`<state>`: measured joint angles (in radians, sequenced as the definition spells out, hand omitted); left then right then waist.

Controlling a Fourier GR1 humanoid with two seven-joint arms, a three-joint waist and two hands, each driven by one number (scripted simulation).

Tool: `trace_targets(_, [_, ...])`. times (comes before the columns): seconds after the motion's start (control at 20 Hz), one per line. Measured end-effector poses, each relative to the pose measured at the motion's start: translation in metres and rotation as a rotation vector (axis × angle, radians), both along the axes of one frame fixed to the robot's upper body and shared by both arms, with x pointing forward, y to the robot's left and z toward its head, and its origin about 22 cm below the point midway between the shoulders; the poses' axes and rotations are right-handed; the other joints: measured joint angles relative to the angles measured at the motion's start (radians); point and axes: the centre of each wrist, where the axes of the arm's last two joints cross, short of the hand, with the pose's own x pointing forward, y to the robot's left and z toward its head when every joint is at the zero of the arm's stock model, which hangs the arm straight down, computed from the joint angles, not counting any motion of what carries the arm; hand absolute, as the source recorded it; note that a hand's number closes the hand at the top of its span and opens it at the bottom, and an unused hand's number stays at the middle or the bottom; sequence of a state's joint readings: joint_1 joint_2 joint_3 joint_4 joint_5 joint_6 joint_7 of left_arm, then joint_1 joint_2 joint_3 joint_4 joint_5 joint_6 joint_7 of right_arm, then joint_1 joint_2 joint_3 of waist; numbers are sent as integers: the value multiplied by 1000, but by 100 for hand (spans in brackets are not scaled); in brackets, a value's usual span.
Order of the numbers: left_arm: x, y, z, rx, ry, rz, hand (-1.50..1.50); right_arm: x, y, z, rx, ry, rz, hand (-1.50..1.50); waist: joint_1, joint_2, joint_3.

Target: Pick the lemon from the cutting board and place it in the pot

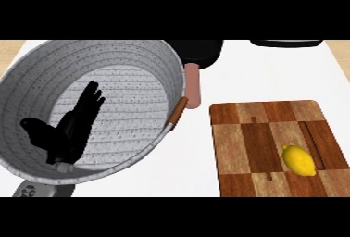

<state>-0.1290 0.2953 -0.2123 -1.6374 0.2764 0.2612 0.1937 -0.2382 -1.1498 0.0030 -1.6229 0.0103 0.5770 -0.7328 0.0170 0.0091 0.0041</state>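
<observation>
One hand is showing for you, the left hand (68, 134), its fingers (90, 99) stretching straight, holding nothing, against the pot (137, 55); the lemon (299, 160) is lying well right of them on the board (253, 139).

Yellow lemon (298, 160) lying on wooden cutting board (245, 139), grey pot (130, 74) beside

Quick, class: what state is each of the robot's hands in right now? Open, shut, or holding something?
Left hand: open, fingers straight, holding nothing.
Right hand: not in view, so its state cannot be told.
</observation>
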Motion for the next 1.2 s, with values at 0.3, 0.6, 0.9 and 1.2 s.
trace_targets(0.3, [6,-4,4,7,4,-9,0,0,-8,-9,-147,5,-8,-150,7,0,-2])
trace_targets(0.6, [8,-5,11,1,0,-17,0,0,-18,-39,-262,40,4,-150,13,0,-3])
trace_targets(0.9, [9,-1,15,4,3,-15,0,6,-21,-65,-363,37,23,-150,8,-3,-3])
trace_targets(1.2, [5,-2,14,11,9,-8,0,11,-25,-81,-355,37,23,-150,-1,-5,-4])
